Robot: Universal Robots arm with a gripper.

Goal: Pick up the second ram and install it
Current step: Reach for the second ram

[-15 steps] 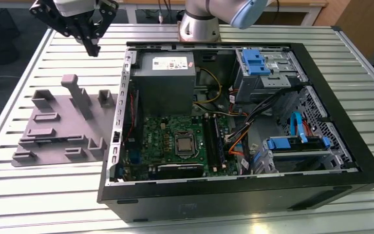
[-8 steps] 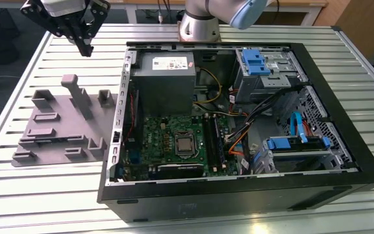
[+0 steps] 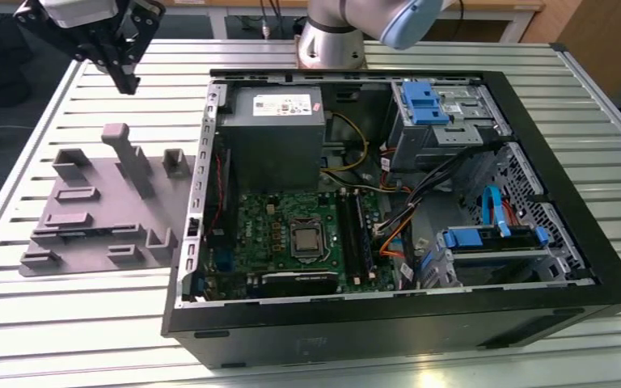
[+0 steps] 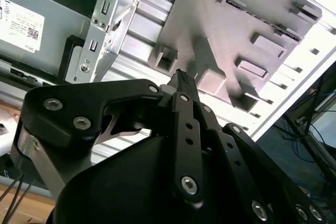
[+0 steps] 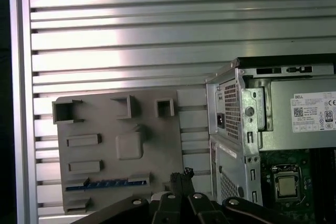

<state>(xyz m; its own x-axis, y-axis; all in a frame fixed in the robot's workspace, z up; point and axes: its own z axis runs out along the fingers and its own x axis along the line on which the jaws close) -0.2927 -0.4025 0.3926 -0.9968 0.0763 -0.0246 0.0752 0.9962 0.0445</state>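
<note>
Gripper (image 5: 182, 174), jaws closed and empty, hovers over the fixture (image 5: 121, 124), the ram (image 5: 105, 183) slotted near the jaws; a clean pick likely needs them opened, squared to its long edges.

Tally of things on one worktop (image 3: 597, 109)
One open computer case (image 3: 569, 267), one grey fixture plate (image 3: 90, 218), one memory stick (image 5: 105, 183), one power supply (image 3: 272, 129), one processor (image 3: 308, 238), two blue drive caddies (image 3: 423, 103) (image 3: 481, 238), one end effector (image 3: 127, 83).

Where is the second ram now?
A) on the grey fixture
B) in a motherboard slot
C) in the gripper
A: in the first wrist view the second ram lies on the grey fixture, apart from the gripper.
</note>
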